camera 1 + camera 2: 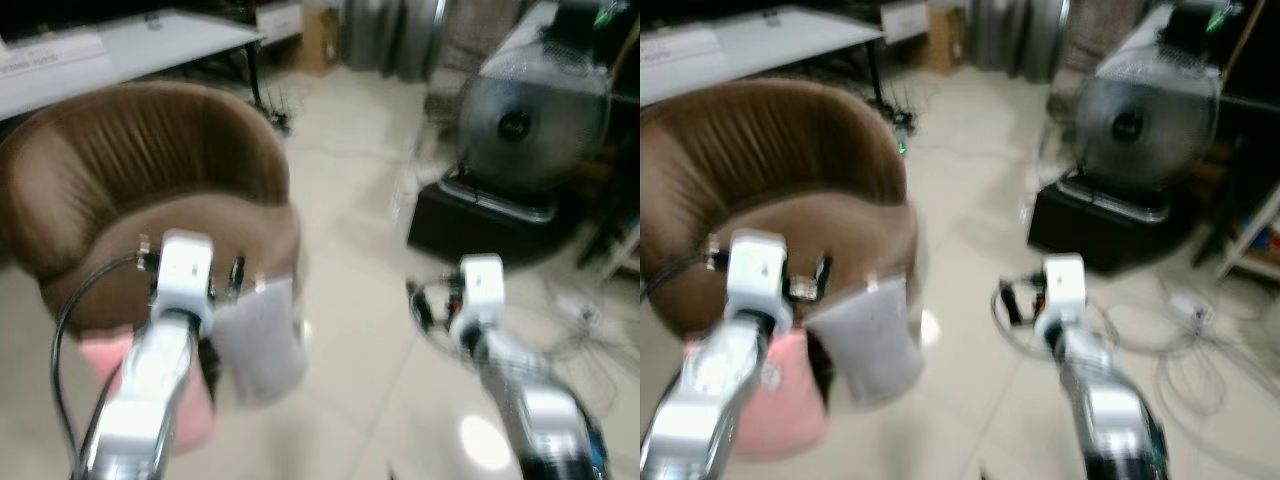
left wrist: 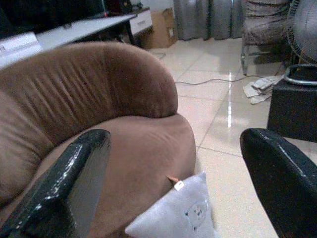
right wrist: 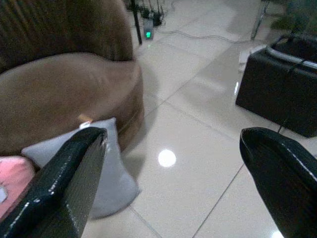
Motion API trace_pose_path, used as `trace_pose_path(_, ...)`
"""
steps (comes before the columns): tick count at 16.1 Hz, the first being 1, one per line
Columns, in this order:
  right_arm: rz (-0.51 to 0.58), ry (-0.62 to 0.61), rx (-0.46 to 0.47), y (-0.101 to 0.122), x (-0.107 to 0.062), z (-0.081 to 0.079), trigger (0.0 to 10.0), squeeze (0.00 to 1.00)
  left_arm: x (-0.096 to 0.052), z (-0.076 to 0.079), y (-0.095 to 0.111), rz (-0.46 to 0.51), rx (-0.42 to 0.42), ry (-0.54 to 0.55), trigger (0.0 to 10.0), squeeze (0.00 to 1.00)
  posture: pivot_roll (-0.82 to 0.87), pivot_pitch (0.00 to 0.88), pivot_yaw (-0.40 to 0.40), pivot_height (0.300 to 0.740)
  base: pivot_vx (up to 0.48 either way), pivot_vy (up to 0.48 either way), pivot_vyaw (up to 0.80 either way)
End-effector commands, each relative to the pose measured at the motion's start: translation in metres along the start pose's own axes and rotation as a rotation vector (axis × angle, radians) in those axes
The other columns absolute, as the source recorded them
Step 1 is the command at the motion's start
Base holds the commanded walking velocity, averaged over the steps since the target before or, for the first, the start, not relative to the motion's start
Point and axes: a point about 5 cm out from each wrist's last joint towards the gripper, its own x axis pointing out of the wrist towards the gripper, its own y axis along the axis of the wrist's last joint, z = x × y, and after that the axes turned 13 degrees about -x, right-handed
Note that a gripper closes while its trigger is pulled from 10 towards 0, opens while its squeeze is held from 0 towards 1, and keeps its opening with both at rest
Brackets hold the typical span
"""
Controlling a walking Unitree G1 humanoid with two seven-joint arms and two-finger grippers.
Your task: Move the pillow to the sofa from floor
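1. Pillow situation first: the grey pillow is on the floor, propped against the near front of the brown sofa, just right of a pink pillow that's also leaning there. Nothing is on the seat yet.
2. Left gripper is spread wide with nothing in it, hanging over the sofa front with the grey pillow just below. Right gripper is just as wide open and empty, out over bare tile to the right of the pillows.
3. Biggest risk imo: two pillows side by side. If the fingers close on the seam between them, it could drag the pink one along or grab the wrong one.
4. Pillow is soft and floppy, so a pinch on one corner will probably let it sag and slip out on the way up to the seat.
5. Head views are blurry, so aim may be off while the body moves.
6. Cables and a fan on a black box sit to the right; a careless step that way could snag a foot.
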Motion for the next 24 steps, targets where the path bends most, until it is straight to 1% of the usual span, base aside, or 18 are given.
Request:
trace_pose_path(1, 0.044, 0.017, -0.015, 0.0121, 0.0037, -0.0027, 10.0, 0.00, -0.0008, -0.0052, -0.0007, -0.004, 0.012, 0.017, 10.0, 0.00, 0.07, 0.000, 0.001, 0.740, 0.000, 0.337, 0.00)
trace_pose_path(6, 0.041, 0.027, -0.034, 0.0131, 0.0074, -0.0035, 10.0, 0.00, 0.0012, -0.0053, -0.0001, 0.004, 0.008, 0.026, 10.0, 0.00, 0.07, 0.000, -0.010, 0.740, 0.000, 0.336, 0.00)
trace_pose_path(10, 0.034, 0.003, -0.021, 0.0112, 0.0068, 0.0001, 10.0, 0.00, 0.0025, -0.0043, -0.0019, 0.001, 0.005, 0.023, 10.0, 0.00, 0.07, 0.000, -0.007, 0.740, 0.000, 0.336, 0.00)
trace_pose_path(12, 0.029, -0.006, -0.017, 0.0099, 0.0071, 0.0003, 10.0, 0.00, 0.0030, -0.0042, -0.0026, 0.000, 0.004, 0.021, 10.0, 0.00, 0.06, 0.000, -0.009, 0.740, 0.000, 0.336, 0.00)
trace_pose_path(16, 0.027, 0.004, -0.012, 0.0085, 0.0073, -0.0047, 10.0, 0.00, 0.0043, -0.0050, -0.0025, 0.002, 0.004, 0.018, 10.0, 0.00, 0.06, 0.000, -0.011, 0.740, 0.000, 0.337, 0.00)
trace_pose_path(19, 0.027, 0.003, -0.011, 0.0082, 0.0084, -0.0045, 10.0, 0.00, 0.0049, -0.0068, -0.0040, -0.002, 0.006, 0.020, 10.0, 0.00, 0.06, 0.000, -0.010, 0.740, 0.000, 0.339, 0.00)
trace_pose_path(24, 0.025, -0.014, 0.005, 0.0061, 0.0068, -0.0010, 10.0, 0.00, 0.0079, -0.0045, -0.0024, 0.000, 0.009, 0.007, 10.0, 0.00, 0.05, 0.000, 0.007, 0.740, 0.000, 0.340, 0.00)
